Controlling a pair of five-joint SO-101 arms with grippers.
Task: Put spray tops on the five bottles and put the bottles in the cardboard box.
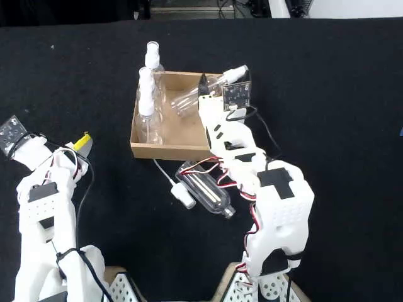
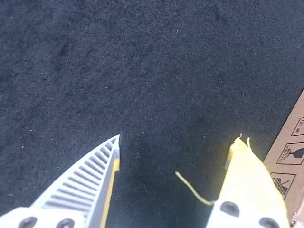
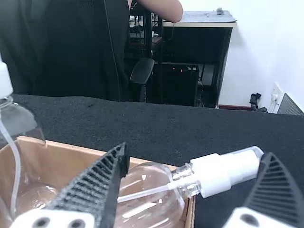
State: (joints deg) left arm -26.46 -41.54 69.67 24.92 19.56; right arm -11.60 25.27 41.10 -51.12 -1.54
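The right gripper [image 3: 194,156] hangs wide open at the far right corner of the cardboard box [image 1: 170,151]. Its jaws stand on either side of a capped bottle [image 1: 189,99] and grip nothing. That bottle lies tilted across the box's rim, its spray top out past the corner. 3 upright bottles [image 1: 147,104], also capped, stand at the box's left wall. In front of the box, an uncapped bottle [image 1: 206,190] lies on the desk [image 1: 340,75], a loose spray top [image 1: 184,195] just beside it. The left gripper [image 2: 176,138] hangs open and empty over the desk, left of the box.
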